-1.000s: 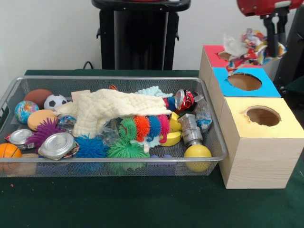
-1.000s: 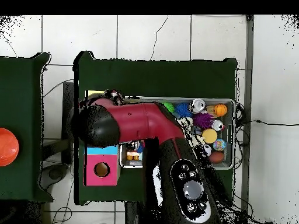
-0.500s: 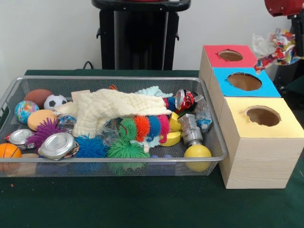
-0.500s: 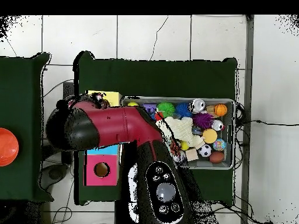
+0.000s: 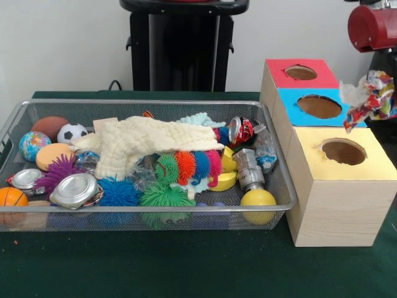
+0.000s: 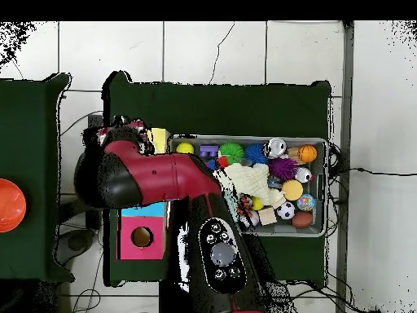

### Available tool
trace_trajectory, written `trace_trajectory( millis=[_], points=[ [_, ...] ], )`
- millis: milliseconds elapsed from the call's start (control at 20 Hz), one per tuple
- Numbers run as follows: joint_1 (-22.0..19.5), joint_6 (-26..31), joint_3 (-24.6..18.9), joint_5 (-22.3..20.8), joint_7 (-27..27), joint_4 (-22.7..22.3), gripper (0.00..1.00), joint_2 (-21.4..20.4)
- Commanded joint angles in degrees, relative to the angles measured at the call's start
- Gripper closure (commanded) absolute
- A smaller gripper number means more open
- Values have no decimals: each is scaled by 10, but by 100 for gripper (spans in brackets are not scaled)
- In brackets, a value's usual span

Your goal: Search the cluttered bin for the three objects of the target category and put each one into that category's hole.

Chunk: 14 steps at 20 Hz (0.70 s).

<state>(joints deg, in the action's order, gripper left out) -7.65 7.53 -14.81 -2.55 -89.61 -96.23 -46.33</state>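
**Crumpled wrapper in the air beside the boxes**

Crumpled wrapper point(image 5: 370, 97), multicoloured with a clear plastic bit, hangs at the right edge of the front view, just off the blue box point(image 5: 317, 110) and above the far corner of the yellow box point(image 5: 338, 186). Not over any hole. The arm's red end point(image 5: 372, 27) sits right above it; the gripper itself isn't visible there, so can't tell how the jaws stand or what pinches the wrapper.

Boxes: three in a row, red box point(image 5: 298, 73) farthest, then blue, then yellow, each with a round hole on top.

Wire bin point(image 5: 273, 167) sits just left of the boxes, still full: cream cloth point(image 5: 146, 143) draped across the middle, spiky rubber balls point(image 5: 162, 186) under it, crushed can point(image 5: 242, 131), small metal can point(image 5: 248, 171), yellow ball point(image 5: 258, 198), soccer ball point(image 5: 72, 132), globe ball point(image 5: 33, 144), tin lid point(image 5: 74, 189), orange ball point(image 5: 12, 198).

Overhead view: arm point(image 6: 163, 175) reaches across the boxes, hiding most of them; only the red one shows clearly.
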Motion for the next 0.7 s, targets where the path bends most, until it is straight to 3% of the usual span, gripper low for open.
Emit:
trace_trajectory(
  millis=[50,700],
  points=[
    [6,-71,30,17,-153,-43,100,61],
    [2,-149,19,19,-154,-58,100,101]
  ],
)
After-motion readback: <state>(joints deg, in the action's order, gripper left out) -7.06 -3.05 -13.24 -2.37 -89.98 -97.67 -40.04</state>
